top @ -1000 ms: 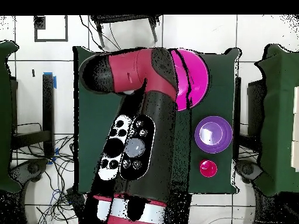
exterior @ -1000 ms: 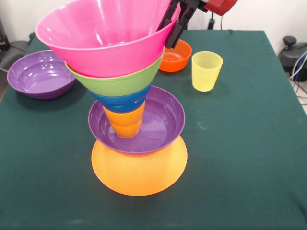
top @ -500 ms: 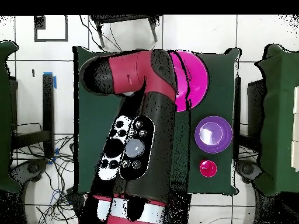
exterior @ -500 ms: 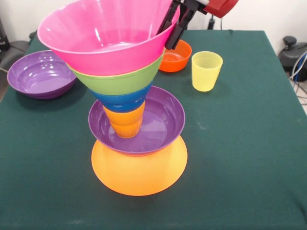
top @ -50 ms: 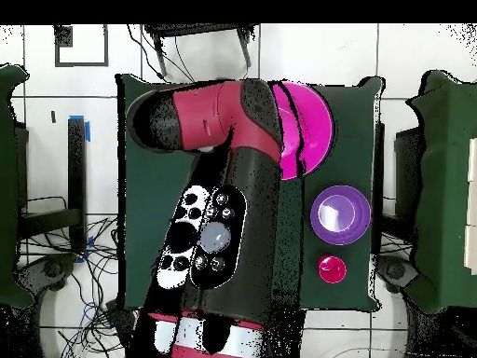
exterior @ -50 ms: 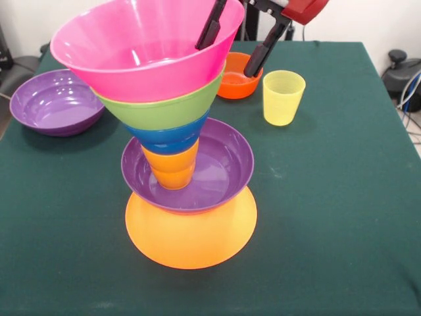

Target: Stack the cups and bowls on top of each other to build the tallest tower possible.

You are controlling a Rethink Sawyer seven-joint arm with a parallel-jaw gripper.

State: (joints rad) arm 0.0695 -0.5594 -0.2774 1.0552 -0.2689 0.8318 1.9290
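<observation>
From the left: a spare purple bowl (exterior @ -50 ms: 56, 102) sits by the bench's (exterior @ -50 ms: 342, 217) left edge. My tower (exterior @ -50 ms: 177, 141) stands mid-bench, the big pink bowl (exterior @ -50 ms: 141, 56) on top. My claw (exterior @ -50 ms: 238, 36) is spread wide, one finger inside the pink rim, one outside — gripping nothing. Yellow cup (exterior @ -50 ms: 283, 97) waits toward the far right corner. Light, glossy, slippery, I'd judge — best pinched at the rim wall.
</observation>
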